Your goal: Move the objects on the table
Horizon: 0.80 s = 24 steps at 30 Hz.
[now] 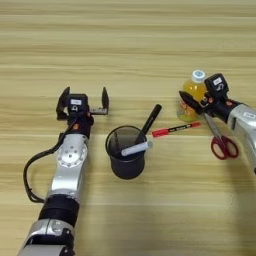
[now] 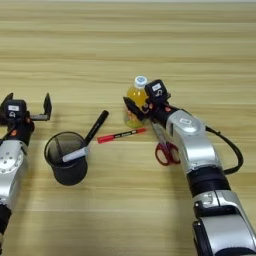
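The small bottle of orange juice [image 1: 193, 89] with a white cap stands upright at the right. My right gripper [image 1: 188, 98] reaches in from the right and is shut on it, with one black finger [image 1: 190, 103] across its front and the other hidden behind. Red-handled scissors [image 1: 220, 140] lie just below that arm. The grey-white marker [image 1: 137, 148] rests across the rim of the black mesh cup [image 1: 125, 153], and a separate black marker stands slanted in it. My left gripper [image 1: 84, 99] stands open over bare wood, left of the cup, holding nothing.
A thin red pen [image 1: 175, 129] lies flat between the cup and the bottle. The left arm [image 1: 69, 165] stretches up from the bottom left, with a black cable looping beside it. The wood-grain table [image 1: 125, 45] runs on behind everything.
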Tool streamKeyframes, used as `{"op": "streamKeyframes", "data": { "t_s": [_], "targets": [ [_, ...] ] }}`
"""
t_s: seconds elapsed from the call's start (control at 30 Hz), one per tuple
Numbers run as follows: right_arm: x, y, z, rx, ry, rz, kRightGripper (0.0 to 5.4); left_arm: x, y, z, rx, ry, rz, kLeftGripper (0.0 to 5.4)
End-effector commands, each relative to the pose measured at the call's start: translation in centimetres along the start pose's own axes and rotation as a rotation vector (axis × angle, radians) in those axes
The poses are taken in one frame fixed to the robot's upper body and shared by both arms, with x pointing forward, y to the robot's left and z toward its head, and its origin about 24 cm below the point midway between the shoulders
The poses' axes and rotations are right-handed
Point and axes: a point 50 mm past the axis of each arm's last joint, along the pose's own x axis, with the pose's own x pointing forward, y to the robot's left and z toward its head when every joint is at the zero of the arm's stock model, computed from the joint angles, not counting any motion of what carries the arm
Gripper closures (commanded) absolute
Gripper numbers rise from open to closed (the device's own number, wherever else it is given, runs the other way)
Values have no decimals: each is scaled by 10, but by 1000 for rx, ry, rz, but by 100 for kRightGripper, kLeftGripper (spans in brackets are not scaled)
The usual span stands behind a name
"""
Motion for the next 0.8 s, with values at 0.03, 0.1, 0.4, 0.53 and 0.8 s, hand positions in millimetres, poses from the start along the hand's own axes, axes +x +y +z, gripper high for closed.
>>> {"op": "streamKeyframes", "data": {
  "t_s": [0.03,0.1,0.4,0.53,0.8],
  "targets": [
    [3,-2,15,-6,-55,6,177,2,-3,0,5,1,-10,0],
    [3,-2,18,-10,-67,9,177,2,-3,0,4,1,-9,0],
    [1,0,40,-37,-137,35,177,2,-1,0,4,-2,-5,0],
    [-1,2,53,-52,-177,54,177,2,0,1,6,-4,-3,0],
    [-7,3,74,-75,-227,108,177,4,5,8,13,-32,-2,0]
  ]
}}
